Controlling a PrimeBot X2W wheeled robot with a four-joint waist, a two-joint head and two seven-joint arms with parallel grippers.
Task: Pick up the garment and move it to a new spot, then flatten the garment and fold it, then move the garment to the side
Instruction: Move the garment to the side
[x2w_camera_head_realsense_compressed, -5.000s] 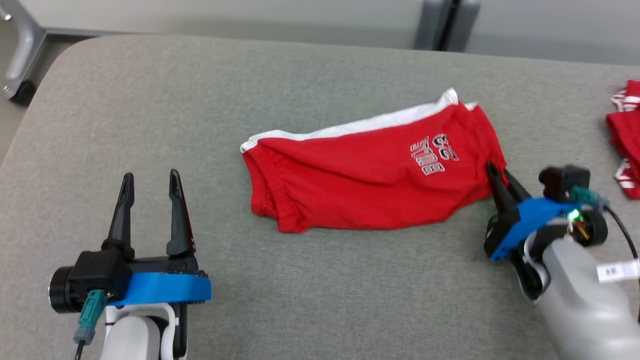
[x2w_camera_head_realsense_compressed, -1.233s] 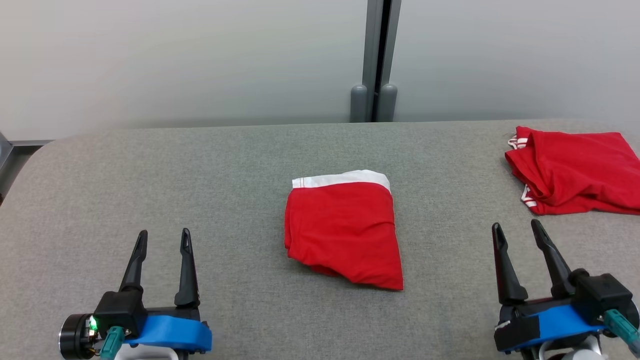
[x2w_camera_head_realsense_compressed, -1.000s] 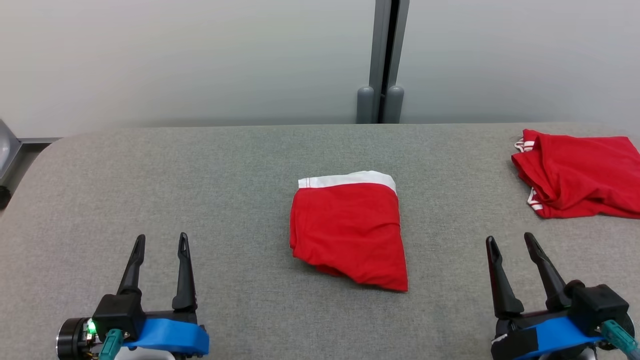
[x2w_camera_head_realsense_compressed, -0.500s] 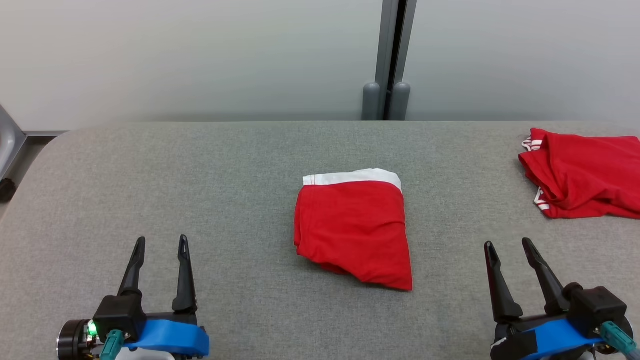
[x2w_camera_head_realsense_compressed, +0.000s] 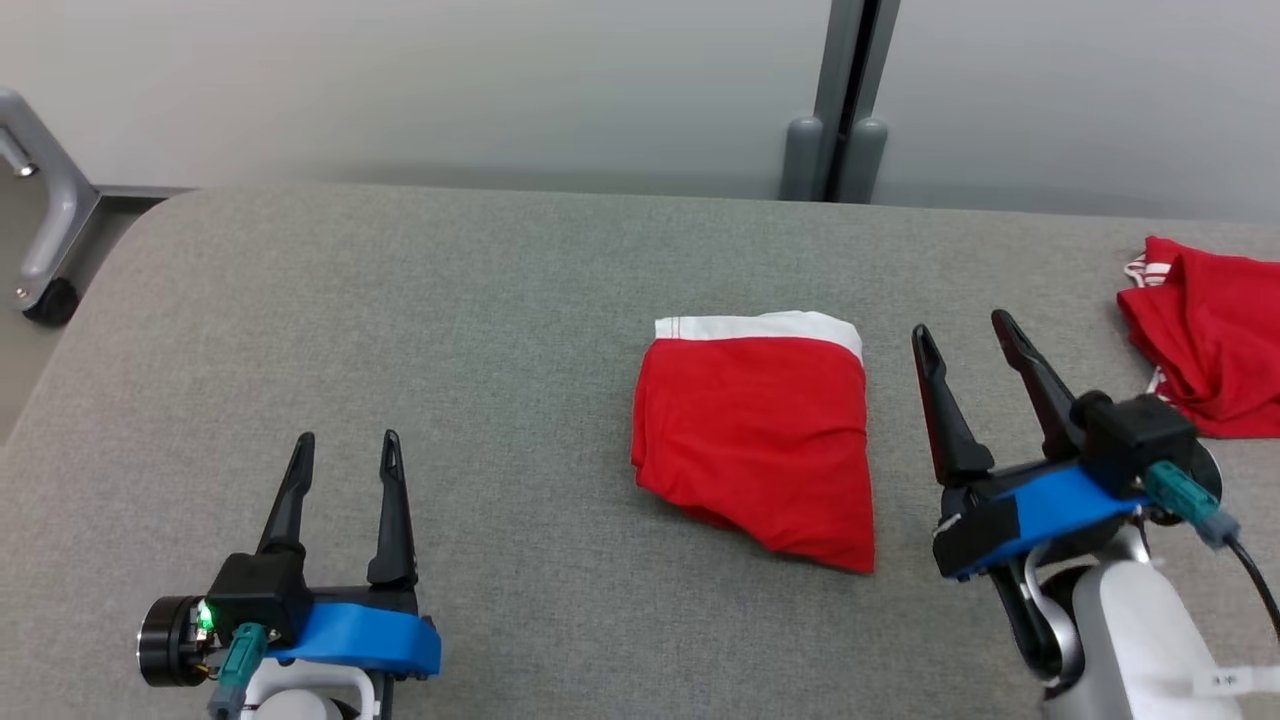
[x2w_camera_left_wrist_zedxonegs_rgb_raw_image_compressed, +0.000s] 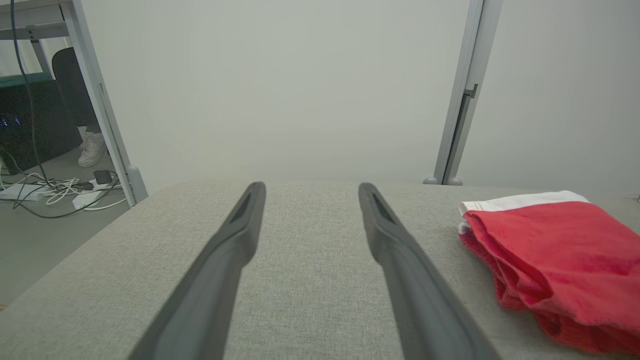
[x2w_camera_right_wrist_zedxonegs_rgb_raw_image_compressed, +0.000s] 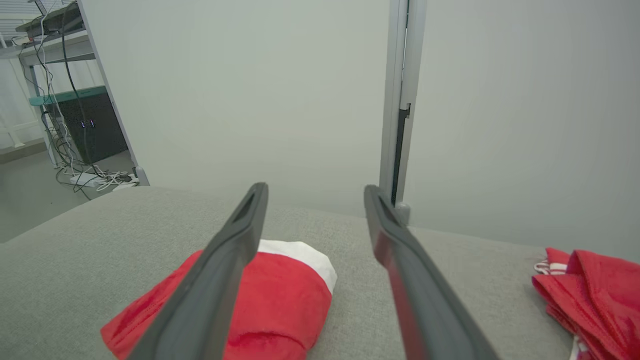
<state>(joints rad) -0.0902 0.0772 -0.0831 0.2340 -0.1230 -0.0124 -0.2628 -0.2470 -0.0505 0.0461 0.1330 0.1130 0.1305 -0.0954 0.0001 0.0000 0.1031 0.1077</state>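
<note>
— Where is the garment sitting?

— The garment (x2w_camera_head_realsense_compressed: 755, 440) lies folded into a compact red packet on the grey padded surface (x2w_camera_head_realsense_compressed: 400, 300). It is about midway between the near and far edges and somewhat toward the right edge. Its white waistband (x2w_camera_head_realsense_compressed: 760, 326) runs along the side facing the far edge. The side facing the near edge slants down to a point at the packet's near-right corner.

— Is either claw holding it?

— No. The right gripper (x2w_camera_head_realsense_compressed: 959, 323) hovers just beside the packet's right side, apart from the cloth. Its two dark fingers are spread wide with nothing between them, tips aimed toward the far edge. The left gripper (x2w_camera_head_realsense_compressed: 347, 437) is by the near edge on the left half of the surface, well apart from the garment, also spread wide and empty.

— Do the fingers touch the padding?

— No, both claws are held above it.

— Anything else around?

— A second red garment (x2w_camera_head_realsense_compressed: 1215, 350), crumpled and white-striped at its hem, lies at the right edge, apart from both claws. Behind the far edge stands a pale wall panel with a grey post (x2w_camera_head_realsense_compressed: 850, 100). Off the far-left corner a metal frame leg (x2w_camera_head_realsense_compressed: 45, 250) with a castor stands on the floor. The left wrist view shows cables (x2w_camera_left_wrist_zedxonegs_rgb_raw_image_compressed: 60, 190) lying on the floor there.
</note>
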